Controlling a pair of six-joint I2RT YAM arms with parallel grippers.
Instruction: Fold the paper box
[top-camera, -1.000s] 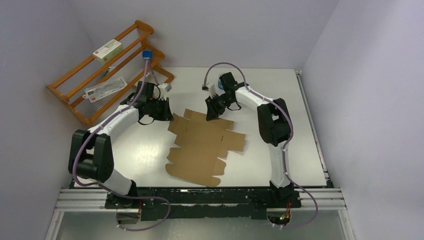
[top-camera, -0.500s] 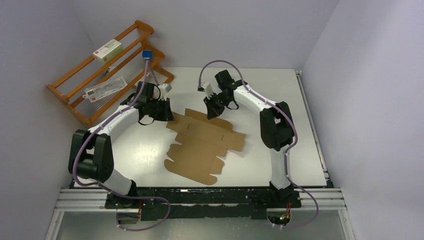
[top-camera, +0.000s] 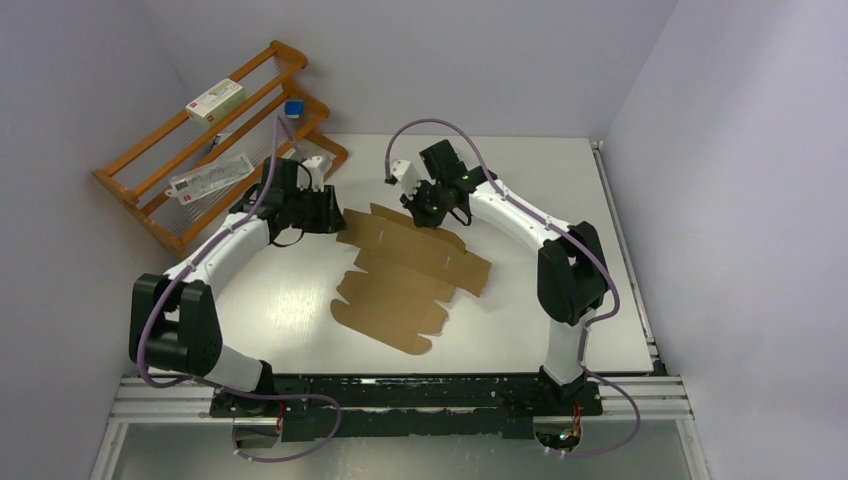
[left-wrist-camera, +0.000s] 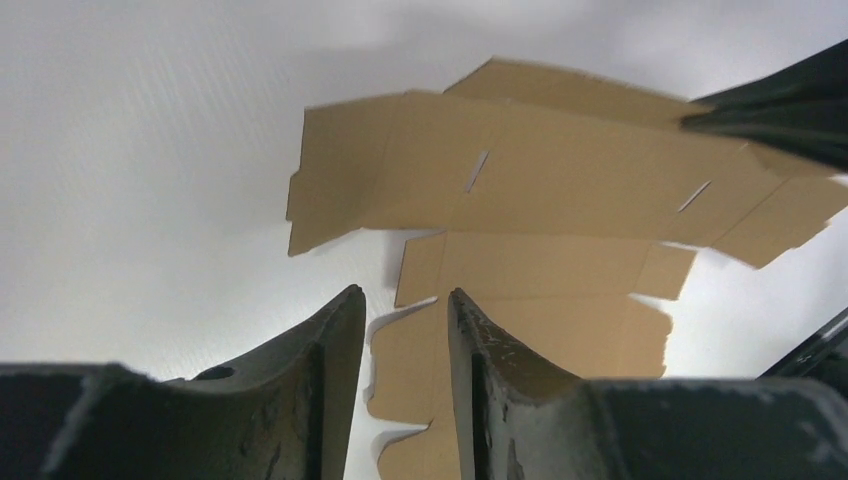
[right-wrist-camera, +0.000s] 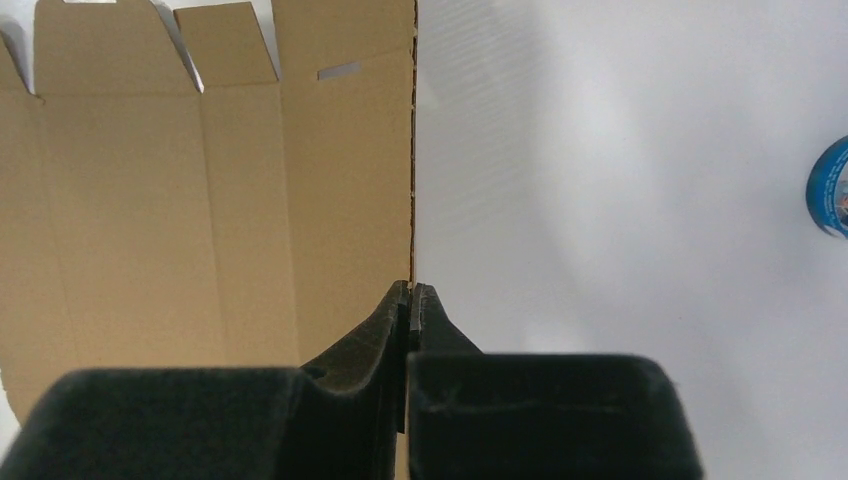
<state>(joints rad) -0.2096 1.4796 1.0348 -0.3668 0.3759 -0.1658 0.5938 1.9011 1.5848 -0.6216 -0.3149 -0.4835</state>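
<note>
The paper box is partly lifted off the table, its far panels bending up. Your right gripper pinches its far edge; your left gripper hangs part-open, empty.

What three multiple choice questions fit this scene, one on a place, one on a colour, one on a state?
1. Where is the wooden rack? A) at the far left B) at the near right C) in the middle
2. What colour is the paper box? A) white B) brown C) blue
3. The right gripper is: A) open, holding nothing B) shut on the rack C) shut on the paper box's edge
Answers: 1A, the top view shows it there; 2B, plain brown cardboard; 3C, its fingers pinch the sheet's edge.
</note>
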